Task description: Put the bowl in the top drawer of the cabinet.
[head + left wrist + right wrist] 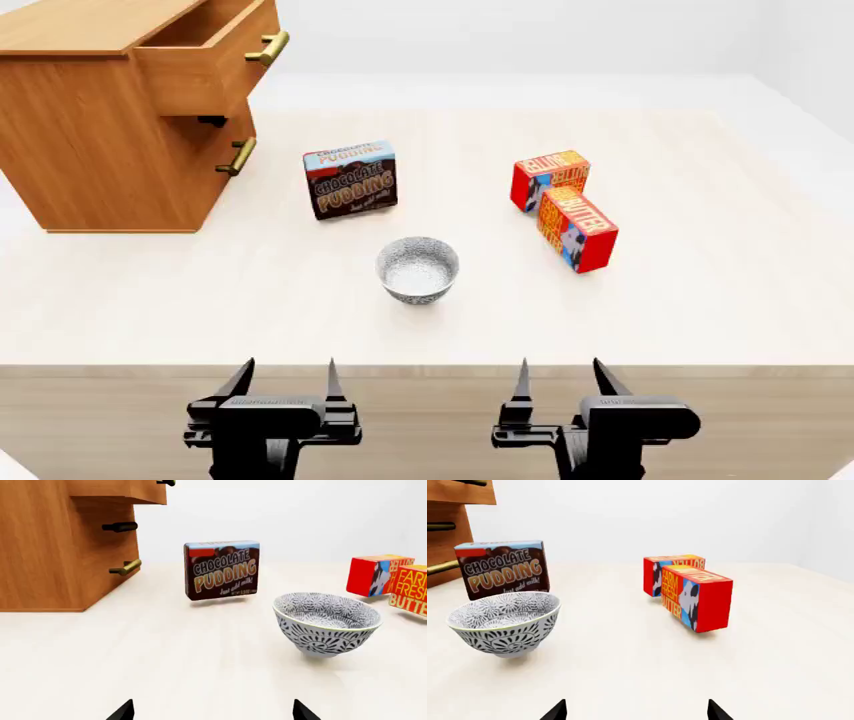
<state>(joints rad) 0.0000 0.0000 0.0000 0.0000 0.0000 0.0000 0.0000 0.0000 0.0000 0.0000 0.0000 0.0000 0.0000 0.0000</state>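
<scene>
The white bowl (pixel 418 268) with a grey-blue pattern stands upright in the middle of the table, also seen as the bowl (pixel 327 623) and the bowl (pixel 505 623) in the wrist views. The cabinet (pixel 94 130) stands at the far left, its top drawer (pixel 214 55) pulled out and showing an open inside. My left gripper (pixel 284 378) and right gripper (pixel 558 377) hang open at the table's near edge, both well short of the bowl and holding nothing. In the wrist views only the left gripper (pixel 213 712) and right gripper (pixel 636 711) tips show.
A chocolate pudding box (pixel 351 179) stands behind the bowl, toward the cabinet. Two red butter boxes (pixel 577 229) sit to the bowl's right. The lower drawer handle (pixel 238 157) is shut against the cabinet front. The table's front edge (pixel 427 368) runs just ahead of both grippers.
</scene>
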